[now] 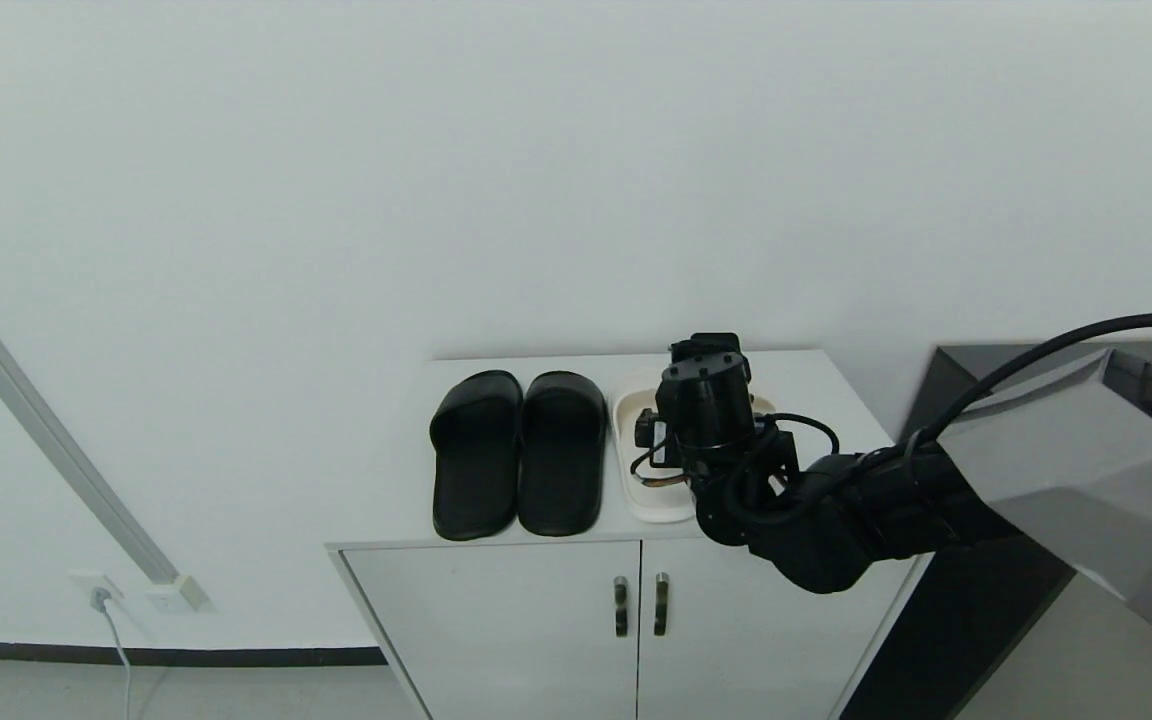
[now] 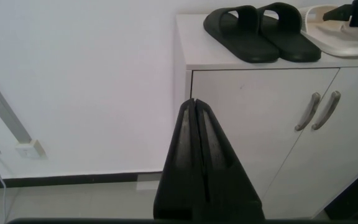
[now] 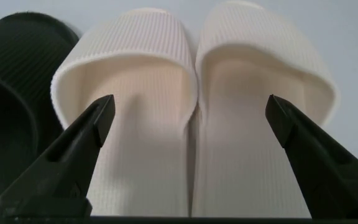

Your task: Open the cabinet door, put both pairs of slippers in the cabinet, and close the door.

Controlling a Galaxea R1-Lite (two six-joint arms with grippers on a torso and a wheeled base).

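A pair of black slippers point(image 1: 518, 452) lies side by side on top of the white cabinet point(image 1: 496, 630), whose two doors are closed, their handles point(image 1: 639, 604) meeting in the middle. To their right lies a pair of cream slippers point(image 1: 644, 480), mostly hidden under my right arm. My right gripper point(image 3: 188, 115) is open just above the cream slippers point(image 3: 191, 124), its fingertips point(image 3: 101, 112) spread within the pair's width. My left gripper point(image 2: 194, 109) is shut and empty, hanging in front of the cabinet's left corner, below the black slippers point(image 2: 263, 31).
A dark grey unit point(image 1: 956, 380) stands against the cabinet's right side. A white wall lies behind; a wall socket with a cable point(image 1: 101, 600) and a slanted conduit point(image 1: 36, 420) are at the lower left.
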